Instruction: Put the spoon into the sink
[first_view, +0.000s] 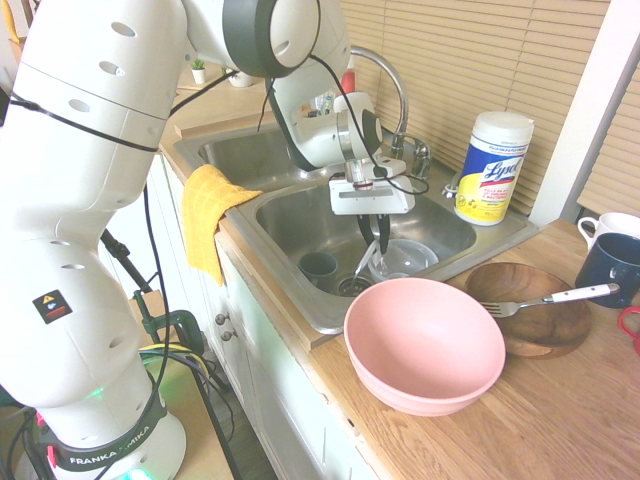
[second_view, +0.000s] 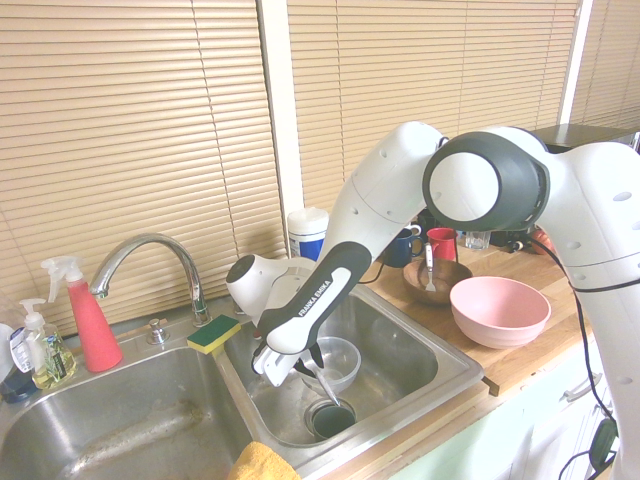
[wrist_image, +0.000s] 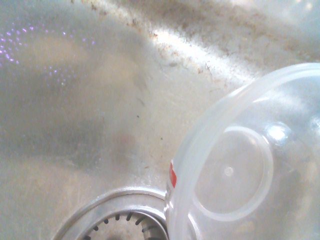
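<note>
My gripper (first_view: 377, 238) reaches down inside the sink (first_view: 292, 215), the nearer steel basin with the round drain (wrist_image: 112, 217). It is shut on the spoon (second_view: 324, 385), which hangs slanted from the fingers just above the basin floor, between the drain and a clear plastic bowl (first_view: 405, 256). In the first exterior view the spoon (first_view: 364, 263) shows as a pale strip under the fingers. The wrist view has the basin floor, the drain rim and the clear bowl (wrist_image: 240, 165), but not the spoon.
A dark cup (first_view: 319, 265) stands in the sink. A yellow cloth (first_view: 208, 215) hangs over its front rim. On the counter are a pink bowl (first_view: 425, 343), a wooden bowl (first_view: 535, 320) with a white-handled fork (first_view: 560, 297), and a wipes canister (first_view: 492, 167). The faucet (first_view: 385, 85) arches behind.
</note>
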